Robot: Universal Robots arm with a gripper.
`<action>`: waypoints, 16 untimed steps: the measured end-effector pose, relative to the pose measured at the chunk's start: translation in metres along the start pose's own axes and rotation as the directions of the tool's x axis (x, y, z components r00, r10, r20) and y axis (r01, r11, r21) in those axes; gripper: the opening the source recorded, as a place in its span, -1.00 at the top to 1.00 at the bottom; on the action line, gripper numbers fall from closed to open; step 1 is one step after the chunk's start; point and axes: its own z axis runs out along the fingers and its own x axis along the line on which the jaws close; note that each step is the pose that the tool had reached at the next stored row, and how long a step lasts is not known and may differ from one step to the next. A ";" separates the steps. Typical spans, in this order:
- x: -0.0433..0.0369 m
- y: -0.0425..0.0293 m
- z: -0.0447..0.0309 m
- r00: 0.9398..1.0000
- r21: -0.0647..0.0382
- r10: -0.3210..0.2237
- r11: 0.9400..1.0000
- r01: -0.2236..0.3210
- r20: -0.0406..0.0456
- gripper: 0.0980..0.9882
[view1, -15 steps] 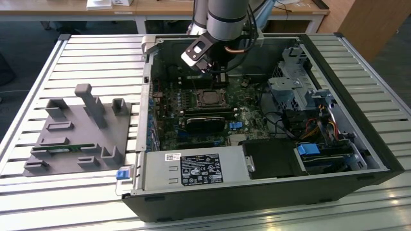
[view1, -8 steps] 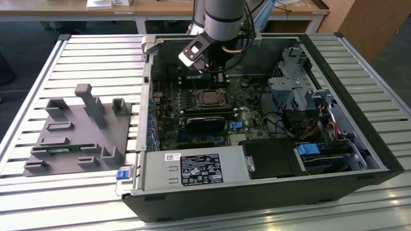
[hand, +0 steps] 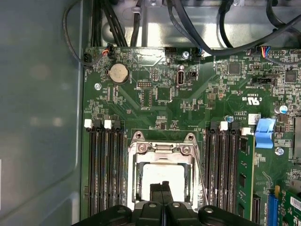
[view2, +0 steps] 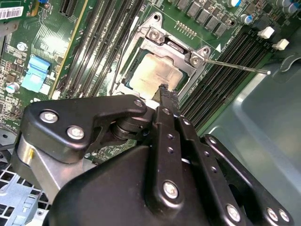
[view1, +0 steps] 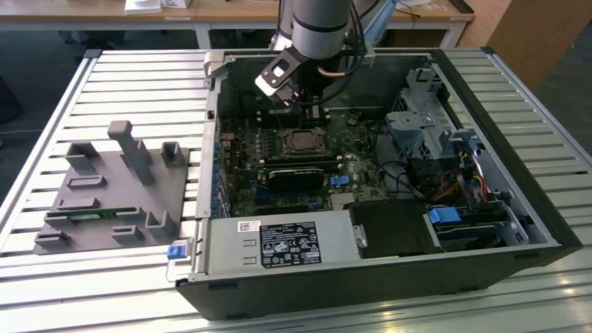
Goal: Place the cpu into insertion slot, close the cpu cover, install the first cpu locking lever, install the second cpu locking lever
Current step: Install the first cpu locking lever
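The cpu (view2: 154, 74) is a silver-grey square seated in the insertion slot (hand: 162, 175) on the green board, seen in both wrist views. The cpu cover (hand: 162, 149), a silver frame, lies flat over it with the chip showing through its window. A thin locking lever (view2: 237, 66) sticks out from one corner of the socket toward the case wall; another thin rod (view2: 115, 63) runs along the opposite side. My gripper (view2: 164, 89) is shut with nothing in it, its tips just above the cpu's edge. In the exterior view the gripper (view1: 312, 114) hangs over the socket (view1: 303, 141).
Long black memory slots (hand: 104, 174) flank the socket on both sides. A blue connector (hand: 265, 133) and coin battery (hand: 118, 73) sit on the board. The case wall (view2: 263, 127) is close by. A labelled silver-grey box (view1: 277, 244) and a grey fixture (view1: 111, 187) lie nearer the front.
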 end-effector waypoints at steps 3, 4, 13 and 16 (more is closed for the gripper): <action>0.0000 -0.0012 0.0000 1.000 0.000 0.000 1.000 0.000 0.000 0.98; 0.0000 -0.0012 0.0000 1.000 0.000 0.000 1.000 0.000 0.000 0.98; 0.0003 -0.0013 -0.0043 1.000 0.000 0.000 1.000 0.000 0.003 0.98; 0.0004 -0.0013 -0.0062 1.000 0.000 0.000 1.000 0.000 0.003 0.98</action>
